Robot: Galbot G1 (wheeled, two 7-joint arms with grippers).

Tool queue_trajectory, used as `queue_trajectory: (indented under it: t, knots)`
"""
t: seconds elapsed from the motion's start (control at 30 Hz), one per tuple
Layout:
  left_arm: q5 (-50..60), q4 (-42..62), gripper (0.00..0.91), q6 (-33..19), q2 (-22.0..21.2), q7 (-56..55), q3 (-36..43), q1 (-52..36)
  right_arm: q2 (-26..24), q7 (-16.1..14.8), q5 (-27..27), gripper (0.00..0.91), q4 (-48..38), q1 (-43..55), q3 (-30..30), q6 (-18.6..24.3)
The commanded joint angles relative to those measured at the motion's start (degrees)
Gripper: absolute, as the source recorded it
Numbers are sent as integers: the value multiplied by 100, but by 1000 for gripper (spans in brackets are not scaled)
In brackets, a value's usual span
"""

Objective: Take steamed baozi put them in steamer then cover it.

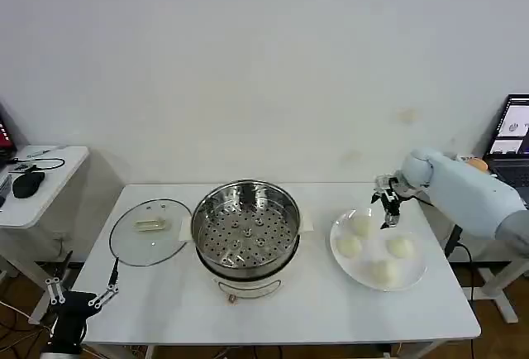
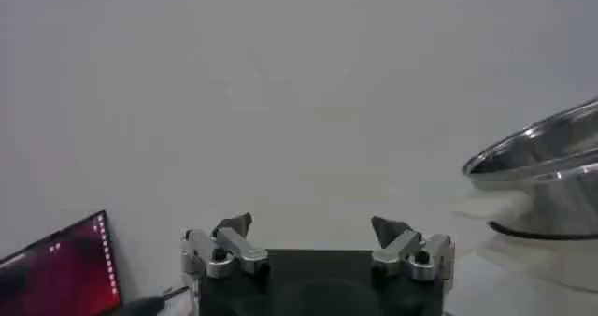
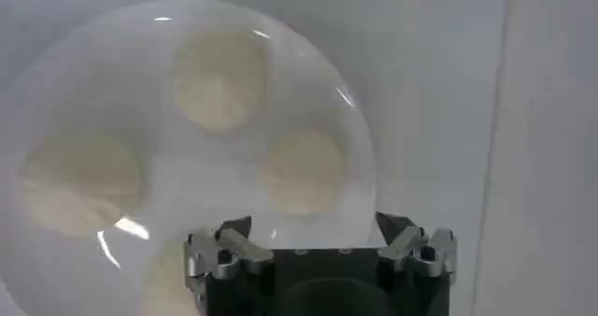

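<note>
Left gripper held high at table's near-left corner, fingers spread, empty. Steamer mid-table, uncovered, tray bare; glass lid flat just to its left. Right gripper reaches in from the right, fingers apart, empty, hovering over far edge of plate. Four steamed baozi on plate, directly below it.

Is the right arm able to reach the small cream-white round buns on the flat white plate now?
Probably yes: the right pincer hangs open just above the buns on the plate, and nothing stands between them.
</note>
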Motion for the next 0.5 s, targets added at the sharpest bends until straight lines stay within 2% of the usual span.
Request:
queue_trajectory:
  t: [0.03,0.5]
  knots:
    - [-1,-2,907,1,0,4,0,3,257,-55,-22,907,-287,-81,-43,28]
    - [-12,19,907,8,40,6,-28,-13,435,-45,-250,907,-594,-390,259,83]
